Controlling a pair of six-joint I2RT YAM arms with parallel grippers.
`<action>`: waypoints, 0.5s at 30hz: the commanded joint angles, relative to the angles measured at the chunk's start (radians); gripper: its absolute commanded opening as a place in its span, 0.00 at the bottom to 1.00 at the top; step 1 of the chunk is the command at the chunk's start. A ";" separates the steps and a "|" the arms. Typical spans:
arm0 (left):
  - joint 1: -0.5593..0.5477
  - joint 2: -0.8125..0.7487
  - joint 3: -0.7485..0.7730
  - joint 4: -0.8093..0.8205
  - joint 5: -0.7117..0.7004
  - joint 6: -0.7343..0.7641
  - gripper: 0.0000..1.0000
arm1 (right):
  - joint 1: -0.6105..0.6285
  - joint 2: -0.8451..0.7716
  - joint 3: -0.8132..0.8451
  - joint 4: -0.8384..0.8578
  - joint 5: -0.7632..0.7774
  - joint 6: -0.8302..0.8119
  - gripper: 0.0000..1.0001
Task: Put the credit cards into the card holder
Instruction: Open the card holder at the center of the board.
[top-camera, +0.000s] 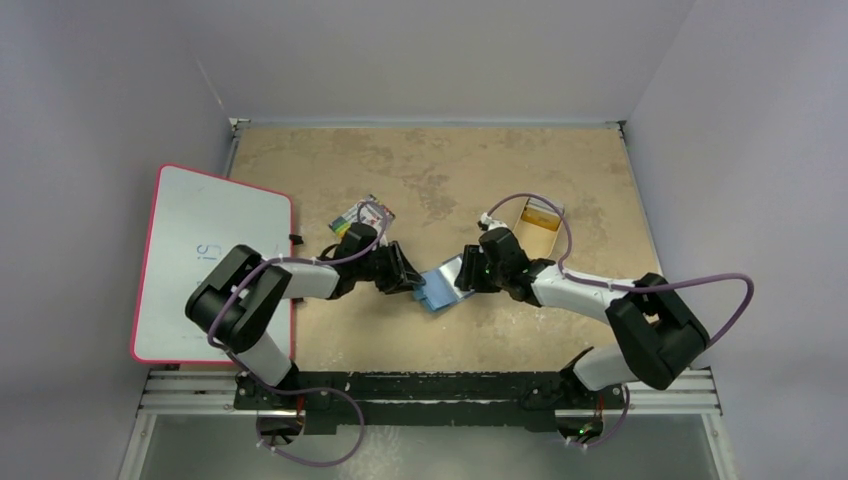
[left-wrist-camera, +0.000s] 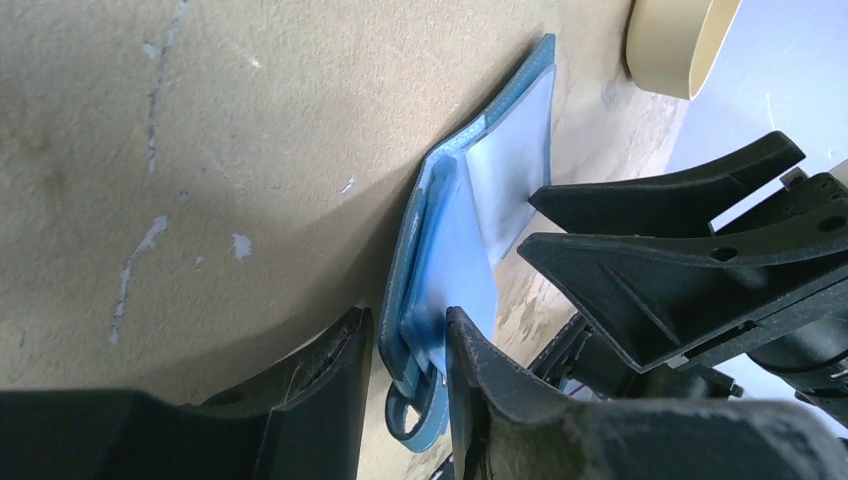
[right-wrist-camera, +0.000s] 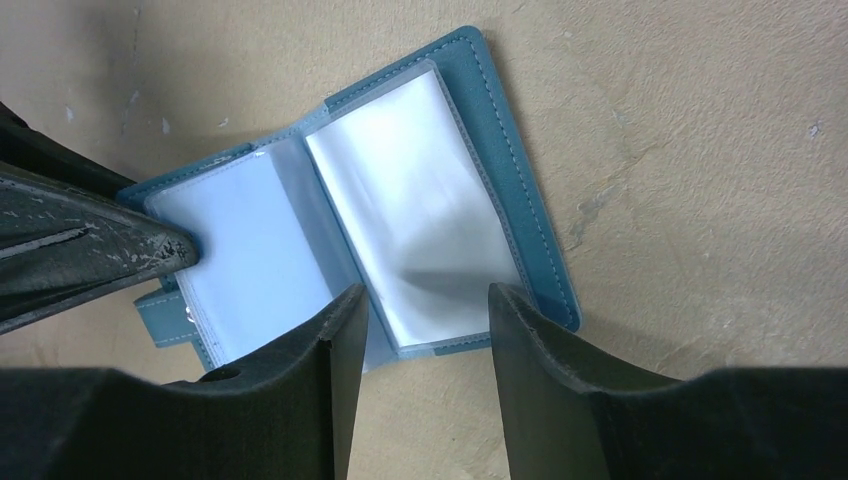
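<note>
Wallet (top-camera: 437, 288) is lying open on the table (top-camera: 330, 160), clear pockets facing up, and both grippers are crowded right onto it. The left gripper (left-wrist-camera: 408, 318) is at the wallet's left flap, jaws only a narrow way apart with the flap's edge between them, not visibly pinching it. The right gripper (right-wrist-camera: 428, 295) hangs over the wallet's right page, jaws wide, holding nothing. As for the cards (top-camera: 541, 213), they're sitting in a tan tray (top-camera: 522, 235), well off to the wallet's far right.
</note>
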 joint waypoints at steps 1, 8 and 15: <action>0.002 -0.062 -0.015 0.142 -0.043 -0.068 0.32 | 0.003 -0.019 -0.040 0.037 -0.035 0.036 0.50; 0.001 -0.099 -0.019 0.130 -0.089 -0.064 0.01 | 0.003 -0.028 -0.047 0.048 -0.042 0.045 0.50; 0.002 -0.079 0.062 -0.007 -0.061 0.017 0.00 | -0.001 -0.065 0.056 -0.056 -0.001 -0.054 0.52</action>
